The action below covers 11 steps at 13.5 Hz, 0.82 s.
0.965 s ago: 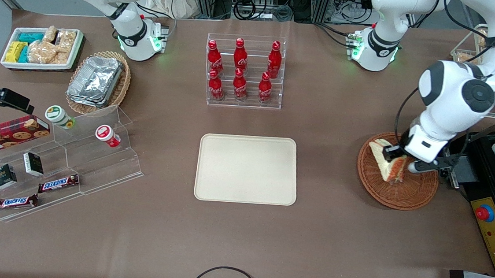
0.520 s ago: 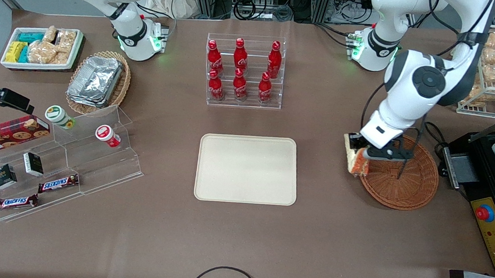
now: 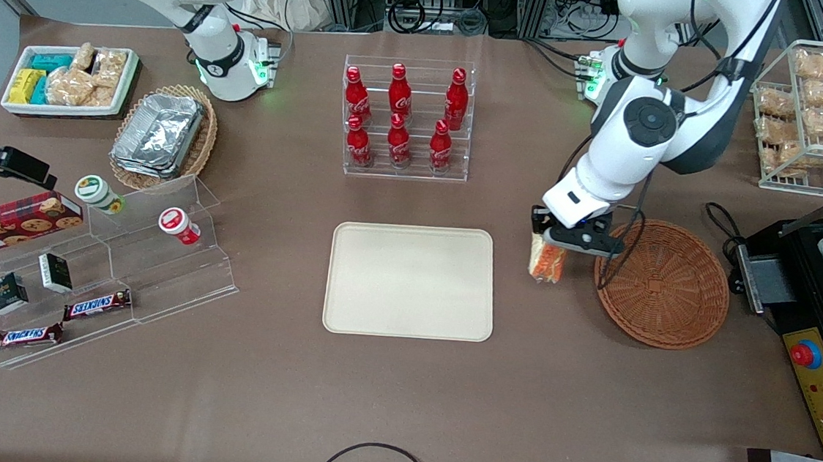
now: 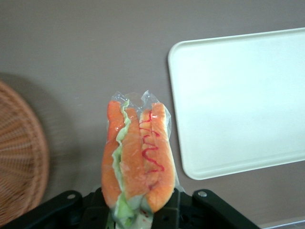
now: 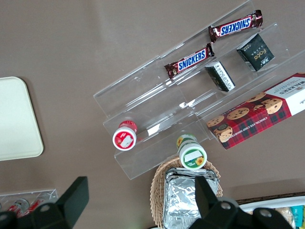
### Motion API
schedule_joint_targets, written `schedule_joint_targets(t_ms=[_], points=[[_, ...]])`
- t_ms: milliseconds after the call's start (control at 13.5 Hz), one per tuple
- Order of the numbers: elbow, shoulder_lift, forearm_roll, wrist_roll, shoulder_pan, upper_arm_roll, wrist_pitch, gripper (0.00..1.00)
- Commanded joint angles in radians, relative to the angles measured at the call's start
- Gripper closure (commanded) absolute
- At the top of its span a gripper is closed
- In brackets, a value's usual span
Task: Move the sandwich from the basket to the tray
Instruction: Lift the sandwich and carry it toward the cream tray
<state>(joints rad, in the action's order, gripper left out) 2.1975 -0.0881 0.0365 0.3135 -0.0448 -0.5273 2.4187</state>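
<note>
clear-wrapped hot-dog sandwich (image 3: 546,261) with orange and green filling hangs above brown desk (image 3: 399,391), between reddish-brown round wicker basket (image 3: 664,286) and beige rectangular plastic tray (image 3: 410,281), touching neither. left arm's black tool (image 3: 549,236) clenched on sandwich's upper end. basket holds nothing.

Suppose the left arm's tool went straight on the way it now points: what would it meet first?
The tool, holding the sandwich, points down. It would probably meet bare table between the tray and the basket; height is unclear.
</note>
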Motion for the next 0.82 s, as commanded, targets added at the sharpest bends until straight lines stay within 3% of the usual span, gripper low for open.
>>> schedule_joint_targets(t_ms=[0,297,743], points=[[-0.093,-0.103,-0.010,0.047,-0.006,-0.048,0.010,0.73],[-0.145,-0.186,-0.020,0.072,0.037,-0.056,0.017,0.73],[-0.240,-0.312,-0.110,0.140,0.072,-0.056,0.019,0.72]])
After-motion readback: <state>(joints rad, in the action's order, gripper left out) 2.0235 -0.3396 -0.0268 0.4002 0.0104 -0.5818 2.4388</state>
